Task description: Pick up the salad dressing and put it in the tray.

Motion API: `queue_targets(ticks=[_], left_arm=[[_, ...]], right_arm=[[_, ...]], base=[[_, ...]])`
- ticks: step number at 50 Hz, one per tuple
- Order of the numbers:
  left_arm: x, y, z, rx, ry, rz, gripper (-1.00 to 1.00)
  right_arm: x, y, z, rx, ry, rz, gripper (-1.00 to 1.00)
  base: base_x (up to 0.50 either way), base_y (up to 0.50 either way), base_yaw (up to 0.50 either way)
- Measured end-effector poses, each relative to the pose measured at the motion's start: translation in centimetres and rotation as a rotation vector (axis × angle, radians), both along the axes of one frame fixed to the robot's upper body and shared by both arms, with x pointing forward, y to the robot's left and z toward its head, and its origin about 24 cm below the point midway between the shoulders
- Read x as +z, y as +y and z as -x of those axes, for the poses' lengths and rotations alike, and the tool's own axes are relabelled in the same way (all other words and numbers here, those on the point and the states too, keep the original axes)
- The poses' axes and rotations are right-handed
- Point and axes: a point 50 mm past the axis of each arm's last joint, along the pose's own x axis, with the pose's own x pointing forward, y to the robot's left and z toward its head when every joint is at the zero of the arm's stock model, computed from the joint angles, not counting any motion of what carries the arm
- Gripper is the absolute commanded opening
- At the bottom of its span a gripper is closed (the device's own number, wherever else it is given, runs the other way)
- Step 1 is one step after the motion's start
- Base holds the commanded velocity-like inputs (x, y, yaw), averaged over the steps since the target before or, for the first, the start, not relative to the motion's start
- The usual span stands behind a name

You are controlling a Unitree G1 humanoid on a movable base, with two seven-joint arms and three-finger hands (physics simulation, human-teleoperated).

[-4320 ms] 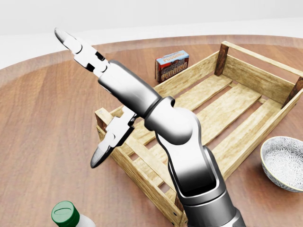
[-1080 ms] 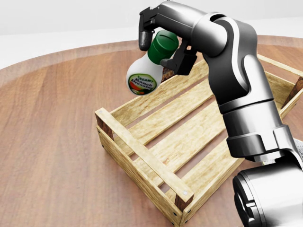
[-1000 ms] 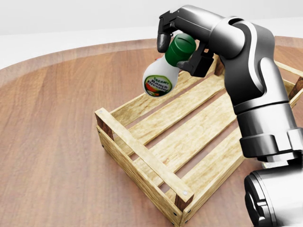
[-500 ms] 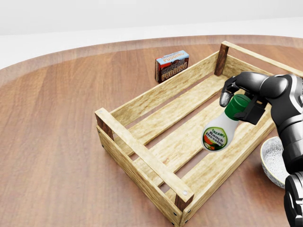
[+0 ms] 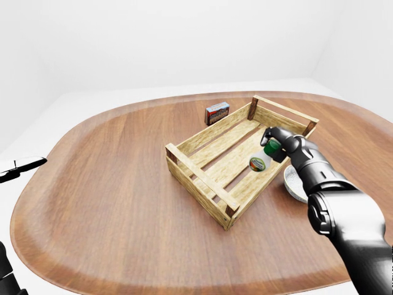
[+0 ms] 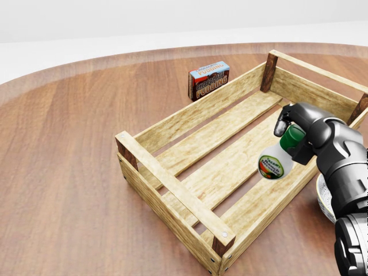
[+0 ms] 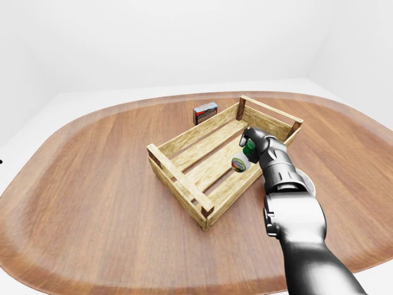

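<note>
In the head view we see only a sliver of the patterned bowl, the rest hidden behind the right forearm and cut by the right edge. The bottle's green cap is partly covered by the right robot hand. We cannot read the pudding box in the eye views. The tray runs off the head view's right edge.

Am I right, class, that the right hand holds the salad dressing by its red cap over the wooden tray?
Not quite: the cap is green, as the head view shows. The right hand does hold the salad dressing by it over the wooden tray.
</note>
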Motion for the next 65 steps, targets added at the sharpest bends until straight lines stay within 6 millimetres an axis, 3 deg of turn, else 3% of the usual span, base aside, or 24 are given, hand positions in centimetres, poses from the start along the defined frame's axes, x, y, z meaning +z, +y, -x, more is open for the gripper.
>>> queue_targets(ticks=[13,25,38,65], left_arm=[[-0.2,0.0,-0.1,-0.002,0.007,0.006,1.0],[-0.8,0.3,-0.3,-0.001,0.028,0.022,1.0],[-1.1,0.4,-0.3,-0.001,0.039,0.028,1.0],[-1.4,0.4,-0.4,-0.003,0.053,0.034,1.0]], right_arm=[[-1.5,0.8,0.3,0.047,0.093,0.0,-0.96],[0.2,1.0,0.0,0.12,0.212,0.017,-0.97],[0.3,0.7,0.0,0.107,0.209,0.035,-0.96],[-2.7,1.4,0.7,0.103,0.221,0.041,-0.96]], base=[[0.0,0.0,0.0],[0.0,0.0,0.0],[0.0,0.0,0.0],[0.0,0.0,0.0]])
